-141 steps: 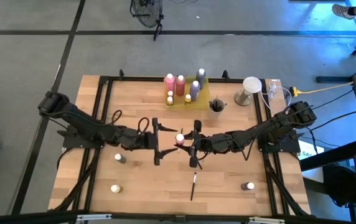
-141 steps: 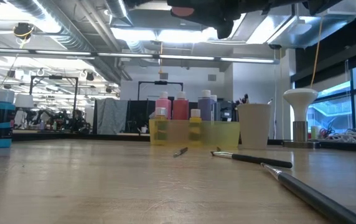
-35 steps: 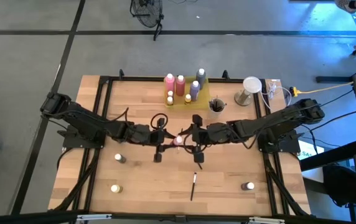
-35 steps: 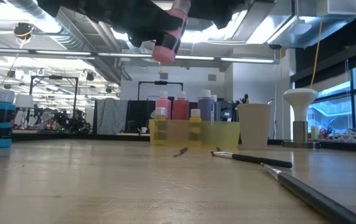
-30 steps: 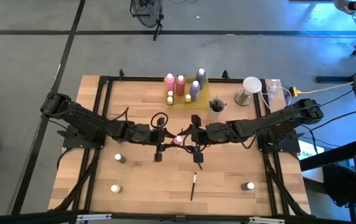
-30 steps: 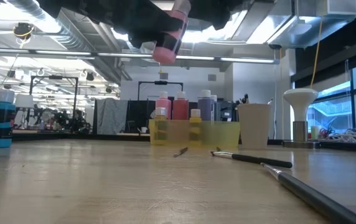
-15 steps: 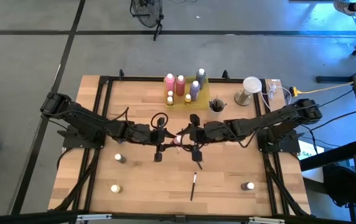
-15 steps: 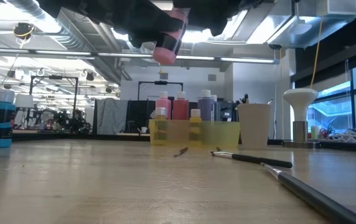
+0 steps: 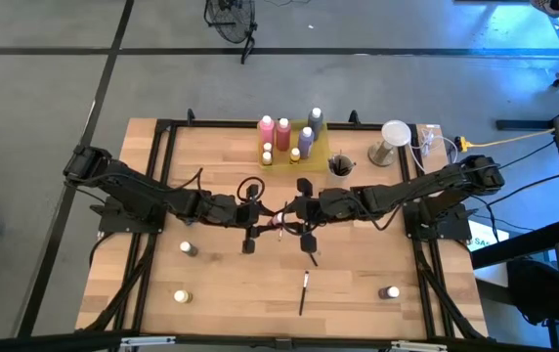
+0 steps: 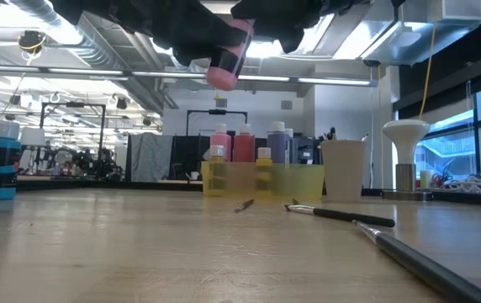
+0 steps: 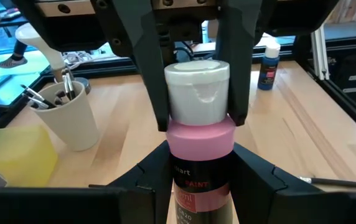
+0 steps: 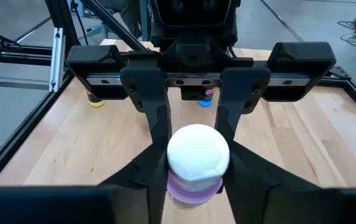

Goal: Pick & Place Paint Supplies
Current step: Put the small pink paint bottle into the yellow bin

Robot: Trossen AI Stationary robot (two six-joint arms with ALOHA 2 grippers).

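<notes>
The right tool has just squeezed the pink bottle's white cap, while the left tool pinches its body, so the handover has begun.

A pink paint bottle with a white cap hangs in the air at the centre of the high view, steeply tilted, cap end up; in the low view it shows top centre, tilted, base downward. 2 pink bottles, a purple one, a grey-capped one and small yellow ones stand upright upper centre. 1 brush lies lower centre. 3 small pale-capped bottles stand at lower left and lower right.
</notes>
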